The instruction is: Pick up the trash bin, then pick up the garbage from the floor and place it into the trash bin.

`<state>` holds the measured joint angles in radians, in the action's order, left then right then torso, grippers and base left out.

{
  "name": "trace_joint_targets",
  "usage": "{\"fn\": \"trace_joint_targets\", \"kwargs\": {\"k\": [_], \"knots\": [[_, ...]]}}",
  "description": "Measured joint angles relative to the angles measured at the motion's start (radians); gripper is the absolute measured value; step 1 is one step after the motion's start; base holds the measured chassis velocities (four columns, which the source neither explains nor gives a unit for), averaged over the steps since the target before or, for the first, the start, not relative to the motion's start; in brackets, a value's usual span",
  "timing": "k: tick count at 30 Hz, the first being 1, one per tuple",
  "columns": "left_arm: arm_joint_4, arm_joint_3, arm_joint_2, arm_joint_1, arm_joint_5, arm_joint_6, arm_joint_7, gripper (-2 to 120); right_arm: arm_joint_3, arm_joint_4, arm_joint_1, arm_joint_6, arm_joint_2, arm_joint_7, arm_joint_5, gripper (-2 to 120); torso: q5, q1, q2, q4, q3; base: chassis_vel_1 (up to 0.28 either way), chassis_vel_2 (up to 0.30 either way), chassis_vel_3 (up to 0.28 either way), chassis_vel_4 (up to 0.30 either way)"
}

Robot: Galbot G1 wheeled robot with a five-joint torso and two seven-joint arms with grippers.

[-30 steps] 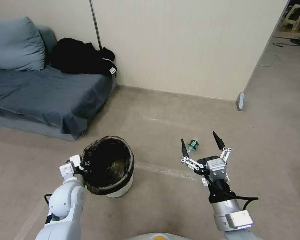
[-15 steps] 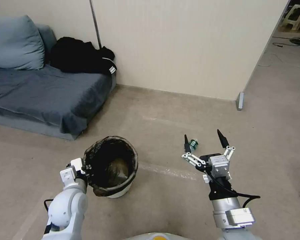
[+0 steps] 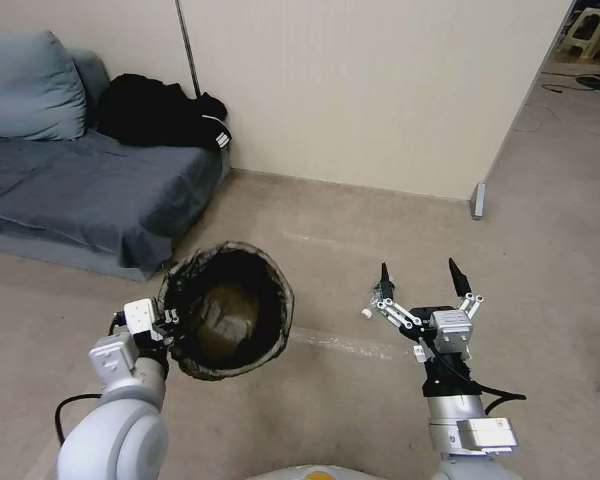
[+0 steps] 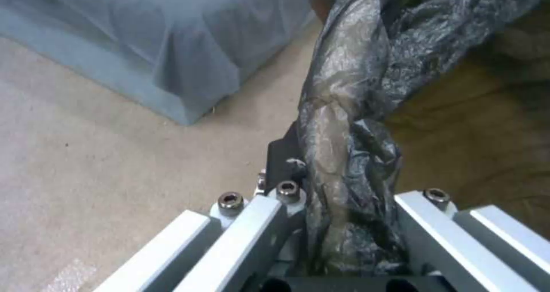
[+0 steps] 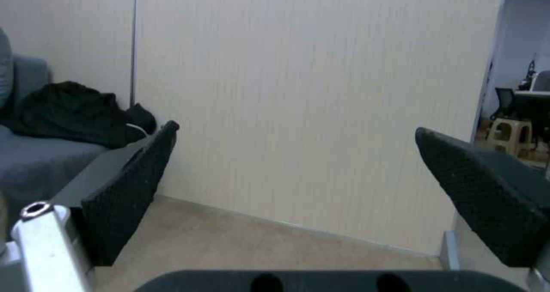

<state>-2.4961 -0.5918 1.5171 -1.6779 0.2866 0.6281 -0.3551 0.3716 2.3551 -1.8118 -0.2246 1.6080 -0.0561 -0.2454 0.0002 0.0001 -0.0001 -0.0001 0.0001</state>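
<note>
Trash bin point(image 3: 225, 312) hangs tipped in the left gripper point(image 3: 169, 325), its mouth turned up toward the head camera so that the black bag point(image 4: 349, 124) over the rim and the dim inside of the bucket show; from this angle nothing of it can be seen touching the floor point(image 3: 327, 413). The left wrist view shows the jaws pinched tight on the crinkled bag-covered rim, with the plastic bunched between the two silver finger bars. The bin sits just off the front corner of the grey sofa point(image 3: 80, 187), whose cover drapes down to the floor beside it. A heap of black clothes point(image 3: 157, 113) lies at the sofa's far end against the wall point(image 3: 353, 87). Over on the robot's right side, the right gripper point(image 3: 423, 275) is held above the floor with its two black fingertips point(image 5: 132, 189) spread wide apart and nothing between them; its wrist camera looks at the beige wall. The small bottle point(image 3: 379, 293) lies on the floor just beside the left-hand fingertip of that gripper, its white cap end point(image 3: 366, 312) pointing toward the robot. It is well apart from the bin.
</note>
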Motion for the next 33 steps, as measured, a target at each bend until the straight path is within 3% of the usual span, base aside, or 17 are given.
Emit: {"fn": "trace_joint_targets", "kwargs": {"k": [8,25,33], "knots": [[-0.011,0.037,0.023,-0.083,-0.063,-0.024,0.004,1,0.005,0.0,0.0,-0.013,0.0,0.01,0.0,100,-0.0001,0.0,0.0,0.0002,0.0,0.0,0.0,0.0,0.0],[-0.007,0.043,0.026,-0.08,-0.069,-0.032,0.003,1,0.013,-0.006,0.001,-0.015,0.0,0.038,-0.002,100,-0.0002,0.0,0.0,0.0001,0.0,0.0,0.0,0.0,0.0],[-0.005,0.04,0.026,-0.075,-0.065,-0.034,0.003,1,0.017,-0.008,0.001,-0.015,0.0,0.038,-0.006,100,-0.0002,0.0,0.0,0.0,0.0,-0.099,0.104,0.107,-0.101]]}}
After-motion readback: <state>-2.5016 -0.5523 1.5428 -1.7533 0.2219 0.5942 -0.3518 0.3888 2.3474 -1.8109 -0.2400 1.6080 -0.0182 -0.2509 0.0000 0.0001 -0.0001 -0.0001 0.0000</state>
